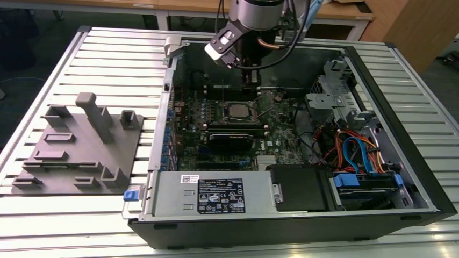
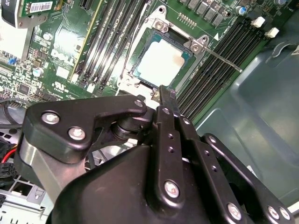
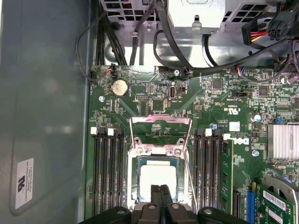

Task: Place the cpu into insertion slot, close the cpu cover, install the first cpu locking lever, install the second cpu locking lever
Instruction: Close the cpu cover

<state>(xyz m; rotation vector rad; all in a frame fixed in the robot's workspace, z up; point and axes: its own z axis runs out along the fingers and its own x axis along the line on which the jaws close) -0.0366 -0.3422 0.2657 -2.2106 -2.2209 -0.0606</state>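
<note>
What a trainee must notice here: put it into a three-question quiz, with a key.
1. True or false: the cpu already lies in the insertion slot.
2. The cpu cover is: A) shut over the chip, B) swung open, C) missing.
3. Fill in: the gripper, at the cpu's edge, has its fingers ____.
Key: 1 true; 2 B; 3 shut.

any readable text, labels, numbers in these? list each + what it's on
Nothing quotable.
Black-and-white sticker on the grey metal power-supply box: print too small to read.
White sticker on the grey-green case wall: a round mark and fine print, illegible.
White barcode label on a green expansion card: digits too small.
White lettering on the green motherboard: too small to read.
</note>
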